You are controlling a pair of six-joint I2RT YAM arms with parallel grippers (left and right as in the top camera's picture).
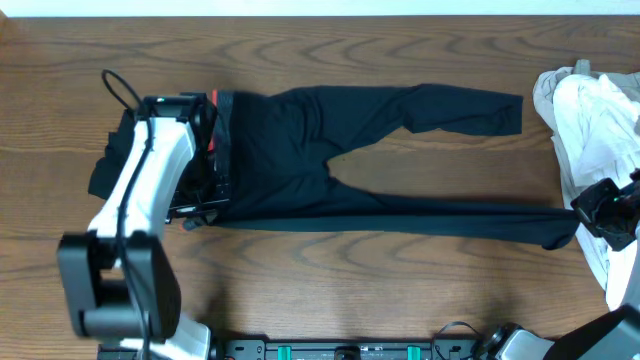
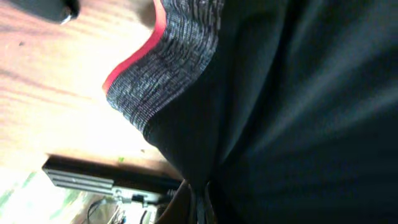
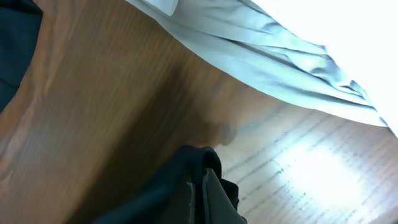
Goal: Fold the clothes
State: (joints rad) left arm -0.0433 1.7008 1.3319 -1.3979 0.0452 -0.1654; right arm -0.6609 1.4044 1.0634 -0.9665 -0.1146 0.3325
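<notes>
Overhead: trousers, waistband partly beneath left arm

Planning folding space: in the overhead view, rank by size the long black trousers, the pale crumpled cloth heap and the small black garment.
1. long black trousers
2. pale crumpled cloth heap, cropped by the frame edge
3. small black garment, partly hidden
</notes>
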